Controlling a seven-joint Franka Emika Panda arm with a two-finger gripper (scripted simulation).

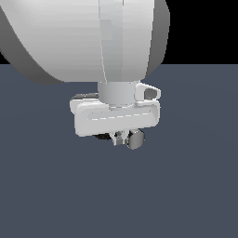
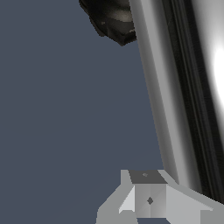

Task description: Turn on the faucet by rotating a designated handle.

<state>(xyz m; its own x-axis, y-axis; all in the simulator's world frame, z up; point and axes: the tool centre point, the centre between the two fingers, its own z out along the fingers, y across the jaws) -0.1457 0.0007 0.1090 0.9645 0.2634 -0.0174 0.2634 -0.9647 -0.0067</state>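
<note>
- The handle (image 2: 175, 87) is seen right alongside one of the fingers (image 2: 148, 197), under the gripper (image 1: 122, 137); its flat end (image 1: 135, 138) pokes out on the exterior view's right.
- A slip is risked — the bar is smooth and round.
- The faucet (image 2: 111, 17) is mostly hidden; whether the fingers are apart or clamped cannot be told.

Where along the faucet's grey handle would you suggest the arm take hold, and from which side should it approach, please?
Probably near the free flat end of the handle, far from the black base: the bar is long, straight and round, so the far end gives most turning leverage. Come from above, jaws straddling the bar across its width. The gripper already sits over it.
</note>
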